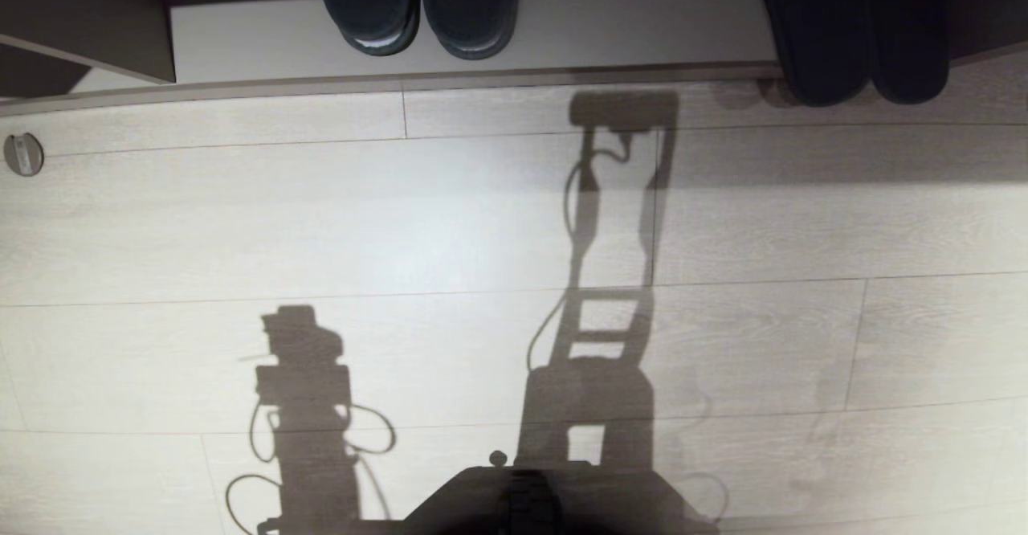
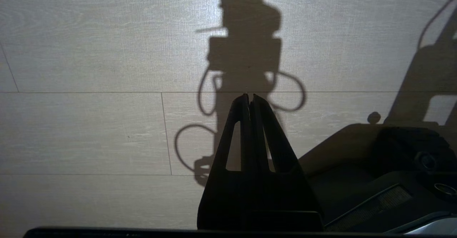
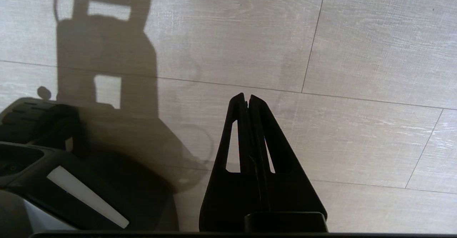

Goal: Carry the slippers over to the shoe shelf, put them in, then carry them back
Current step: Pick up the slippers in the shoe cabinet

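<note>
The slippers [image 1: 863, 33], a dark matte pair side by side, lie at the top right of the head view. Their rounded toes hang over the front edge of the shoe shelf [image 1: 602, 33] onto the floor. The shelf shows as a pale thin floor board, with a beige upright divider [image 1: 96, 29] at the left. Neither arm shows in the head view, only shadows. My left gripper [image 2: 250, 95] is shut and empty above bare floor. My right gripper [image 3: 247, 95] is also shut and empty over the floor, far from the slippers.
A second, greyer pair of sandals [image 1: 422, 9] with a shiny rim stands on the shelf board at top centre. A small round metal fitting [image 1: 22, 154] sits on the floor at the left. My dark base [image 1: 530, 503] fills the bottom centre. Pale plank floor [image 1: 401, 222] lies between base and shelf.
</note>
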